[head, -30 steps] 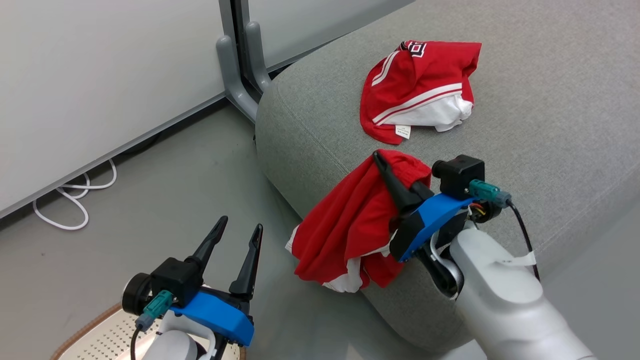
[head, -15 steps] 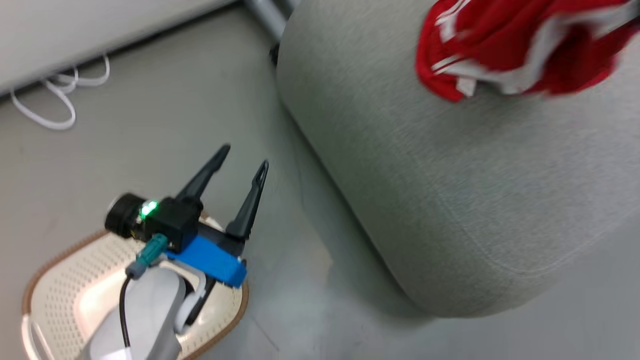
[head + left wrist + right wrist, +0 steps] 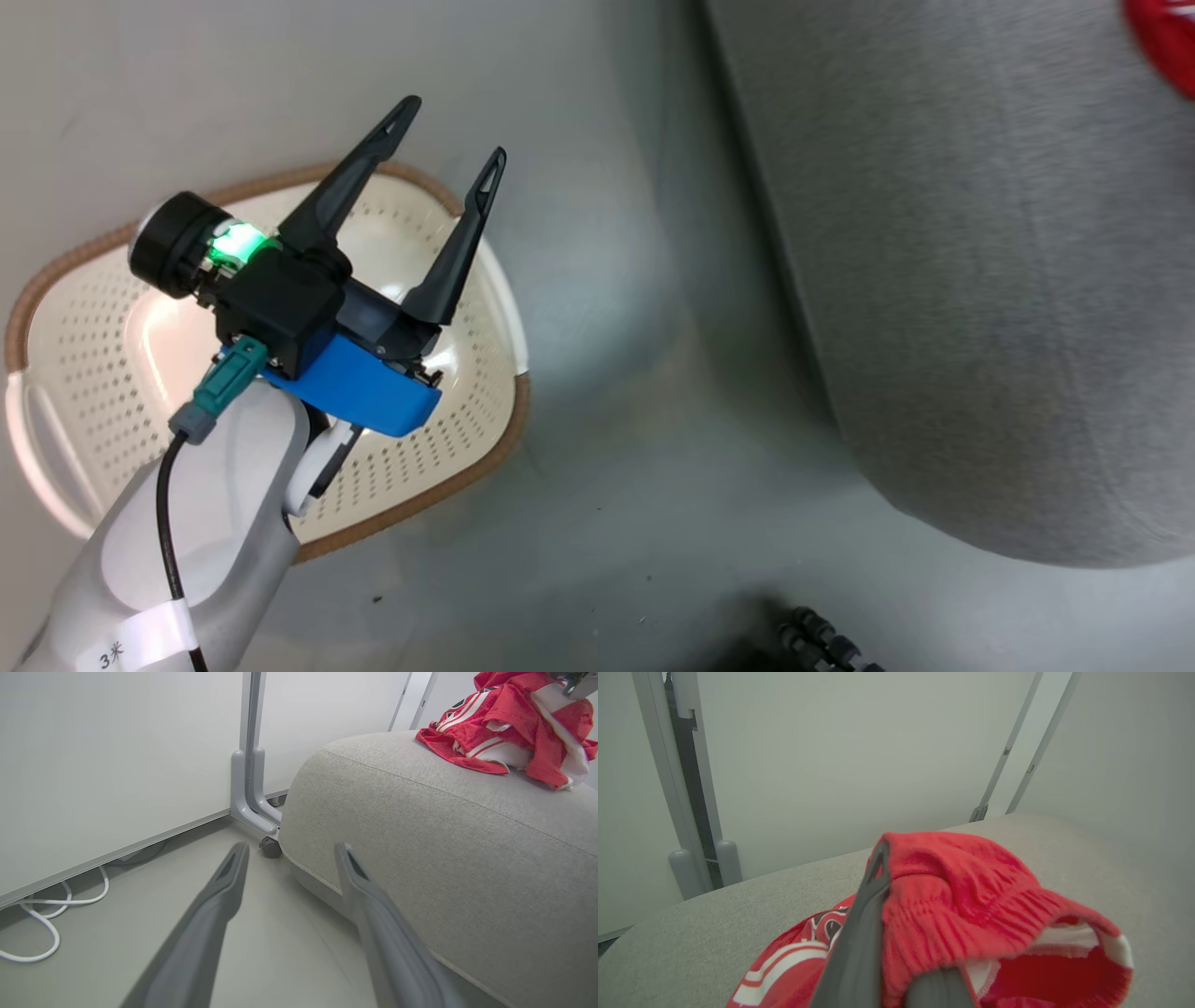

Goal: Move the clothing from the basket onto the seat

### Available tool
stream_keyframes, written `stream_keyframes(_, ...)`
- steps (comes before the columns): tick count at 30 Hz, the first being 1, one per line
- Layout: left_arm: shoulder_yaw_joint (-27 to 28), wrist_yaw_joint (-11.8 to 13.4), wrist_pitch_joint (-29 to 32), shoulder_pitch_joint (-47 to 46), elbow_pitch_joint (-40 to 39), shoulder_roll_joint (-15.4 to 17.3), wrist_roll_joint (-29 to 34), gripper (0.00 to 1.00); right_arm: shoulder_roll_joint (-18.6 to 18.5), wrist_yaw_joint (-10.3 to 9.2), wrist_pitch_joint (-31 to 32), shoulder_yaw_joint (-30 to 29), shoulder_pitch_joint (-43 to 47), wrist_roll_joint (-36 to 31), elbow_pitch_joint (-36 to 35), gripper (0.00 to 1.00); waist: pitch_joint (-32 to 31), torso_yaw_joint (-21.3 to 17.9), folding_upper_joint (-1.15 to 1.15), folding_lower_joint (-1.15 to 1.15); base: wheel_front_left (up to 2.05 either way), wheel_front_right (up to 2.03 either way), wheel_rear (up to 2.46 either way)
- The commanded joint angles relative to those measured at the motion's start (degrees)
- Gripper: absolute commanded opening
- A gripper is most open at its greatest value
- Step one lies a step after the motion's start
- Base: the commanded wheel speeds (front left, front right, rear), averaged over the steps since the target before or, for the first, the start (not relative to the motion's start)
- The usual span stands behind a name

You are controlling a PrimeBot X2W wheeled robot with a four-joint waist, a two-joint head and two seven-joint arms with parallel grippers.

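1. The left gripper (image 3: 455,128) is held over the basket (image 3: 103,373), its two fingers spread wide with nothing between them.
2. The basket is set on the floor (image 3: 607,392), near the rounded end of the sofa (image 3: 980,280) but apart from it. Its perforated sides are seen beneath the left arm.
3. A dark ribbed hose (image 3: 822,644) is seen on the floor at the bottom edge of the head view.
4. The right gripper (image 3: 887,863) is pressed together on a red garment (image 3: 971,896), which is pinched at its gathered elastic band and draped over one finger.
5. Just below it, a second garment (image 3: 784,961), red with white stripes and a black-and-white mark, is laid on top of the sofa.
6. In the left wrist view both pieces are seen as one red heap on the far part of the sofa top. Whether the pinched piece touches the sofa cannot be told.
7. Behind the sofa a pale partition (image 3: 117,765) is stood on grey feet, and a white cable (image 3: 46,914) is looped on the floor at its base.
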Motion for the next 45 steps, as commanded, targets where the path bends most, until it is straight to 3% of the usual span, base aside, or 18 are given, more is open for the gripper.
stream_keyframes(1,0.36,0.0,-0.16,-1.1,-0.41,0.07,0.32,1.0,-0.22,0.01,-0.63,-0.52,0.3,-0.78,0.32,0.0,3.52,3.38,0.0,-0.02,0.0,0.0,0.0)
stream_keyframes(3,0.63,0.0,-0.17,-0.95,-0.61,-0.35,0.19,1.0,0.35,0.01,-1.22,-1.23,0.8,-1.45,1.78,0.0,3.49,3.7,0.0,-0.02,0.0,0.0,0.0)
stream_keyframes(5,0.58,0.0,-0.17,-0.63,-0.37,-0.62,0.03,1.0,0.43,0.01,-1.71,-1.58,1.02,-2.4,2.82,0.35,3.02,4.04,0.0,-0.02,0.0,0.0,0.0)
stream_keyframes(6,0.59,0.0,-0.17,-0.48,-0.19,-0.8,-0.12,1.0,0.31,0.01,-1.91,-1.68,1.04,-2.88,3.11,0.82,2.7,4.21,0.0,-0.02,0.0,0.0,0.0)
stream_keyframes(7,0.62,0.0,-0.17,-0.38,-0.15,-1.06,-0.36,1.0,0.22,0.01,-2.0,-1.69,0.96,-3.26,3.38,1.0,2.38,4.34,0.0,-0.02,0.0,0.0,0.0)
stream_keyframes(16,0.19,0.0,-0.16,1.52,1.64,-3.95,-2.84,1.0,-0.36,0.01,-2.35,1.5,2.77,-5.47,5.81,1.0,-4.37,5.53,0.0,-0.02,0.0,0.0,0.0)
stream_keyframes(28,5.63,0.0,-0.16,14.57,7.0,-9.9,-8.03,1.0,3.52,0.01,-2.42,9.77,18.89,-6.68,3.05,1.0,-28.15,7.47,0.0,-0.02,0.0,0.0,0.0)
stream_keyframes(35,11.08,0.0,-0.17,22.54,9.81,-12.48,-7.17,1.0,6.99,0.01,-1.99,14.3,31.67,-3.43,-4.34,1.0,-38.69,9.32,0.0,-0.02,0.0,0.0,0.0)
stream_keyframes(45,17.96,0.01,-0.16,28.78,12.5,-14.19,-4.63,1.0,13.27,0.01,1.29,17.41,48.59,-1.95,-21.65,1.0,-45.26,13.3,0.0,-0.02,0.0,0.0,0.0)
